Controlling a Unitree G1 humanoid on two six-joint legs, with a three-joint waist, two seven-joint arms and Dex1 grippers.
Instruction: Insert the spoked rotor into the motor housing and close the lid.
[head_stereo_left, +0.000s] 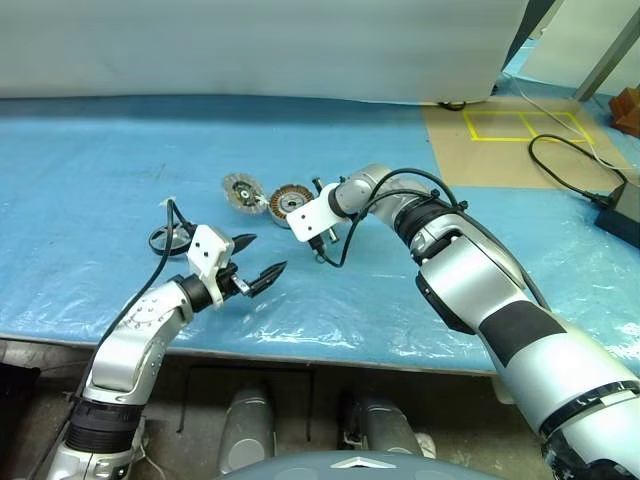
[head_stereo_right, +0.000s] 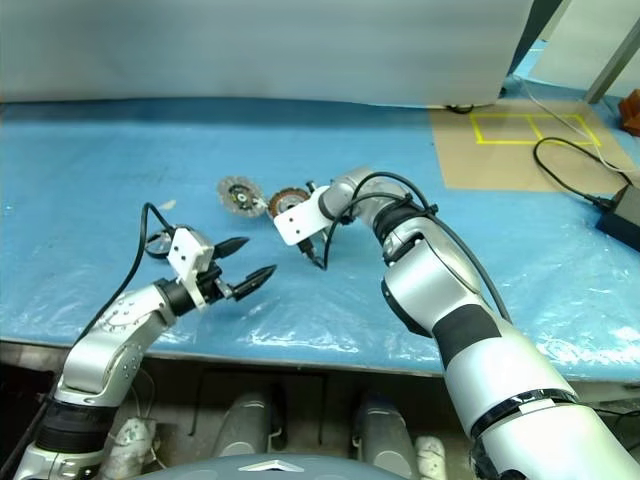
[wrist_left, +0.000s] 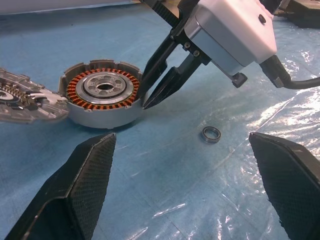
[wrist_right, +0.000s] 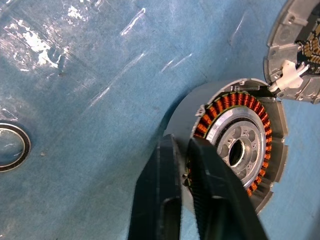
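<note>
The motor housing (head_stereo_left: 290, 198) lies on the blue table cover, a silver rim around copper windings and a pale hub with holes (wrist_right: 240, 145). Its lid (head_stereo_left: 240, 190) lies open and flat on the housing's left, joined at the rim. My right gripper (wrist_left: 145, 104) points down at the housing's right side, shut on its rim wall, one finger (wrist_right: 165, 190) outside and the other over the windings. My left gripper (head_stereo_left: 262, 255) hovers open and level in front of the housing, holding nothing. A dark round ring (head_stereo_left: 166, 240), perhaps the spoked rotor, lies behind my left wrist, partly hidden by a cable.
A small metal bearing ring (wrist_left: 211, 134) lies on the cover just right of the housing. At the back right is a brown board with yellow tape squares (head_stereo_left: 520, 125), with a black cable and adapter (head_stereo_left: 620, 215) beside it. The table's front edge runs below my arms.
</note>
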